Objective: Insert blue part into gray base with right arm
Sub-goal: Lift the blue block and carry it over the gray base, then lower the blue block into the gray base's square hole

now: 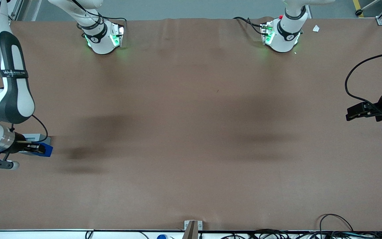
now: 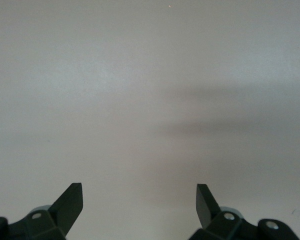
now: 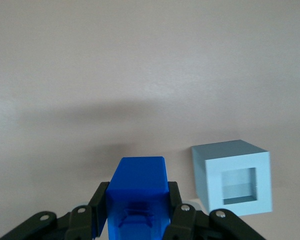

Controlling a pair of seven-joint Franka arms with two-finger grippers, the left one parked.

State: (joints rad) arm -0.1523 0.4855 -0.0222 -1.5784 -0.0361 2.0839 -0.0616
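My right gripper (image 1: 40, 148) is at the working arm's end of the table, well above the brown surface, and it is shut on the blue part (image 1: 46, 150). In the right wrist view the blue part (image 3: 139, 192) sits clamped between the two black fingers (image 3: 101, 202), its end sticking out past them. The gray base (image 1: 33, 137) is a light gray box partly hidden by the gripper, just farther from the front camera than the blue part. In the right wrist view the gray base (image 3: 232, 175) stands on the table beside the blue part, apart from it, and its square recess shows.
The brown table mat (image 1: 191, 126) spreads wide toward the parked arm's end. Two white arm bases (image 1: 103, 38) (image 1: 282, 35) stand along the table edge farthest from the front camera. Cables (image 1: 277, 234) lie along the near edge.
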